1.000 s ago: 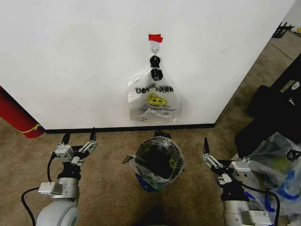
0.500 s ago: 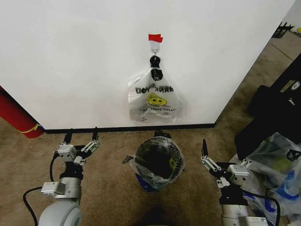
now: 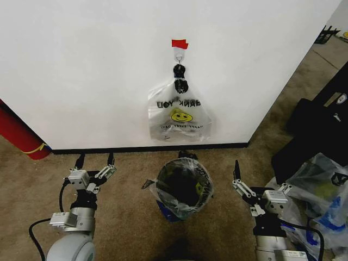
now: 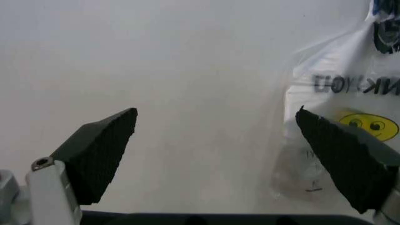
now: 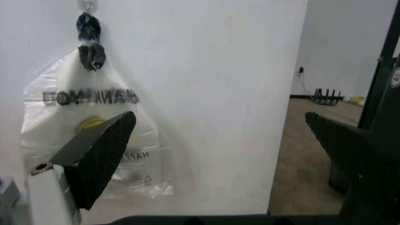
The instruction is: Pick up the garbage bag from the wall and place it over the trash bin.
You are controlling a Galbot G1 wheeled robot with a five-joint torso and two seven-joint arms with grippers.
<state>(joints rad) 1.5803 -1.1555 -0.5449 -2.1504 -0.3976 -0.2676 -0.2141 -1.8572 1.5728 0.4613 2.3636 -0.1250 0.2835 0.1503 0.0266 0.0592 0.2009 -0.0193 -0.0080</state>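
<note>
Garbage bag [image 3: 182, 187] over trash bin [image 3: 185, 213], between left tool [image 3: 95, 161] and right tool [image 3: 237, 169]

A: Wall [image 3: 81, 70]? Carpet [image 3: 130, 174]?
B: Showing smooth, matt white; carpet lying rough, brown.
A: Below the wall hook?
B: Garbage bag [image 3: 182, 190] gleaming crinkly, translucent plastic over the black wire-mesh trash bin [image 3: 175, 194].

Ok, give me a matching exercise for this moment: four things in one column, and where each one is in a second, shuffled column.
Things:
1. garbage bag
2. smiley-face bag
3. red tape strip
4. left gripper

Places:
A. on the wall, just above the hook
B. lining the trash bin, folded over its rim
C. low beside the bin on the robot's left, jaws open
D. hanging from the hook

Pairs: 1-B, 2-D, 3-A, 4-C
</note>
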